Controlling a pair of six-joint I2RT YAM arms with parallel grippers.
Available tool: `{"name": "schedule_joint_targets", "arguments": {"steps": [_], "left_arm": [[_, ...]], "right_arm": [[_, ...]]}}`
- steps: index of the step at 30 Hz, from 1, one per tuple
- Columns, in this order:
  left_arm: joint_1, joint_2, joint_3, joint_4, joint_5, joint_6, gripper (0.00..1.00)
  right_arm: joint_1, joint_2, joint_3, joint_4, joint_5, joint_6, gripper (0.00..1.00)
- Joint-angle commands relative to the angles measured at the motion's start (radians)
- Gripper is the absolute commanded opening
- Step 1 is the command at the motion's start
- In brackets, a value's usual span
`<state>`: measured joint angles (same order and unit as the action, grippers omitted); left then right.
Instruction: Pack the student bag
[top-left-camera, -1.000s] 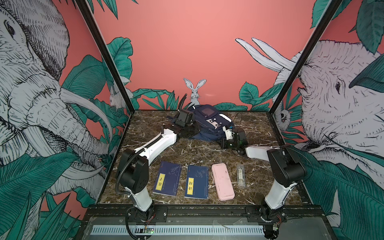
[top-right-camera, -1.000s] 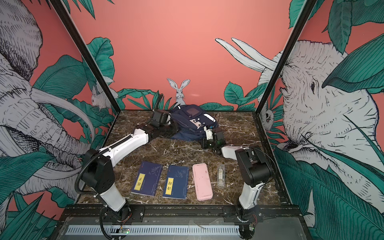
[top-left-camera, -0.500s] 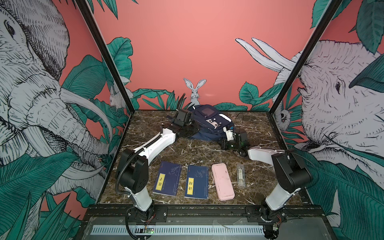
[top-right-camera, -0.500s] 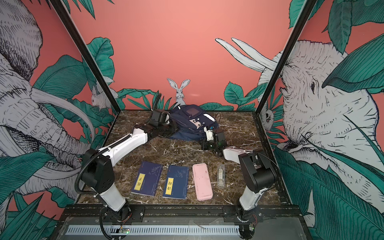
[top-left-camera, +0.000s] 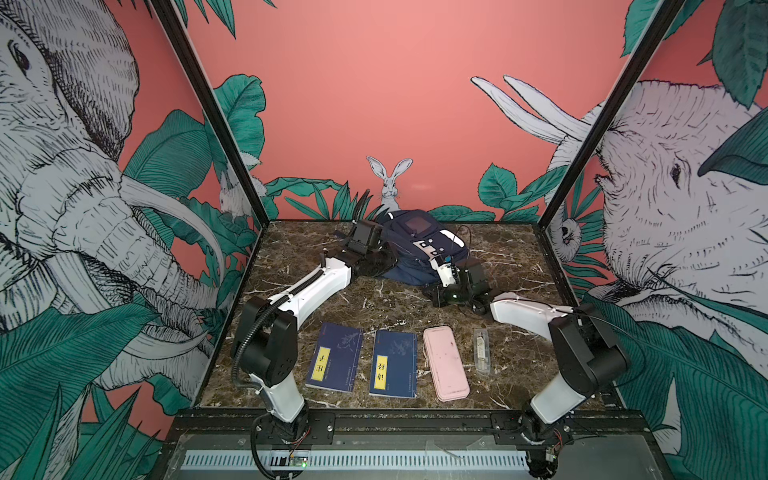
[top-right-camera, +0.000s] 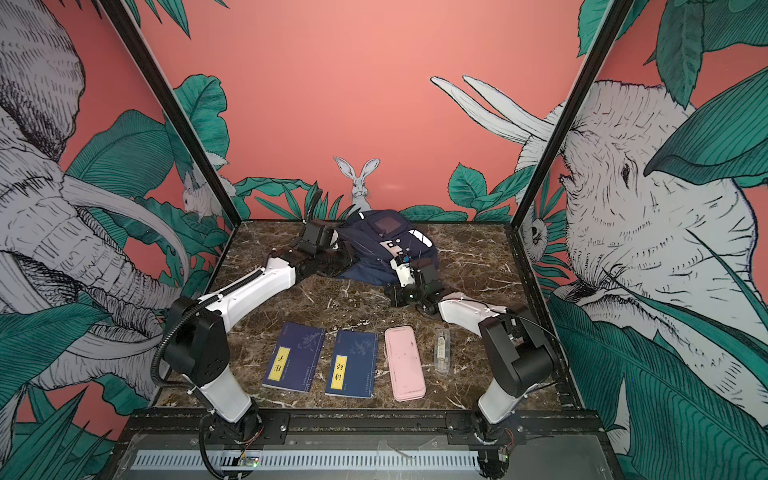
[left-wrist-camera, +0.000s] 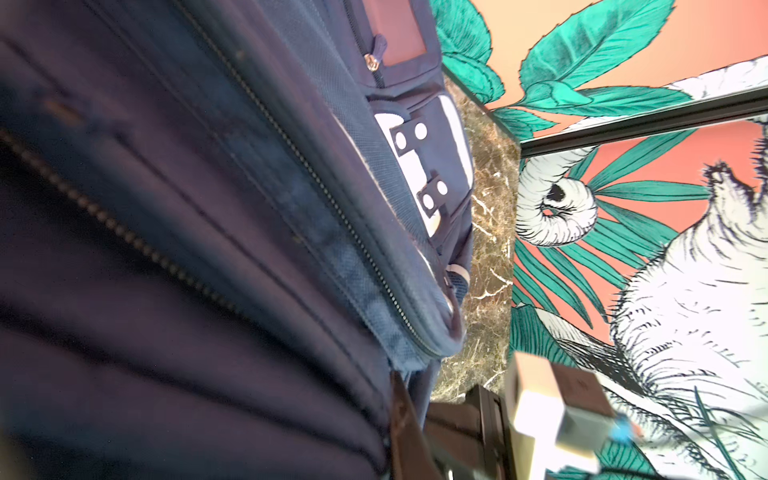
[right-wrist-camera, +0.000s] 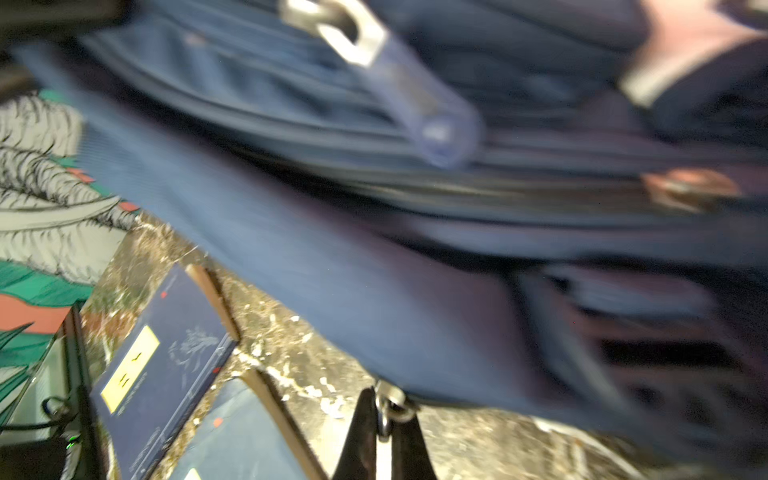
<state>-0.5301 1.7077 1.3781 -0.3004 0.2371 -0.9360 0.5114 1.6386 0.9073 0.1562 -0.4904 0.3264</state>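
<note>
The student bag (top-left-camera: 419, 249) (top-right-camera: 380, 249), a navy backpack with white patches, lies at the back middle of the marble table. My left gripper (top-left-camera: 383, 262) (top-right-camera: 345, 261) presses into its left side. In the left wrist view one brown finger (left-wrist-camera: 404, 424) shows against bunched navy fabric (left-wrist-camera: 208, 291), shut on it; the other finger is hidden. My right gripper (top-left-camera: 432, 287) (top-right-camera: 394, 291) sits low at the bag's front right edge. Its dark fingers (right-wrist-camera: 361, 436) are shut on a small metal zipper pull (right-wrist-camera: 386, 409) hanging from the bag's lower seam.
Along the front lie two flat navy books with yellow labels (top-left-camera: 334, 357) (top-left-camera: 392, 363), a pink pencil case (top-left-camera: 445, 362) and a small clear case (top-left-camera: 481, 351). The right wrist view shows a clear zipper tag (right-wrist-camera: 415, 95) higher on the bag. Walls stand close behind the bag.
My right gripper has closed onto the metal zipper pull, and the right arm's elbow has swung outward and lower. The left arm and the bag have barely moved.
</note>
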Motion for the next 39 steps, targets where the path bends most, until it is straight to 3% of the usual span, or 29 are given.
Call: {"name": "schedule_joint_targets", "arguments": {"steps": [1,14,22,31,39], "left_arm": [[0.006,-0.016,-0.01,0.118,-0.012,-0.011,0.0],[-0.003,-0.014,-0.021,0.107,-0.009,0.009,0.02],[0.03,-0.077,-0.028,-0.058,-0.053,0.14,0.39],[0.05,-0.068,-0.031,-0.171,-0.064,0.231,0.41],[0.05,0.008,-0.036,-0.178,-0.027,0.241,0.41]], "right_arm": [[0.062,0.007,0.058,-0.054,-0.065,-0.028,0.0],[0.148,0.154,0.267,-0.046,-0.097,0.068,0.0],[0.107,0.118,0.235,-0.115,-0.055,0.037,0.0],[-0.011,0.045,0.165,-0.216,-0.086,0.002,0.0],[-0.03,0.014,0.147,-0.373,-0.066,-0.093,0.0]]}}
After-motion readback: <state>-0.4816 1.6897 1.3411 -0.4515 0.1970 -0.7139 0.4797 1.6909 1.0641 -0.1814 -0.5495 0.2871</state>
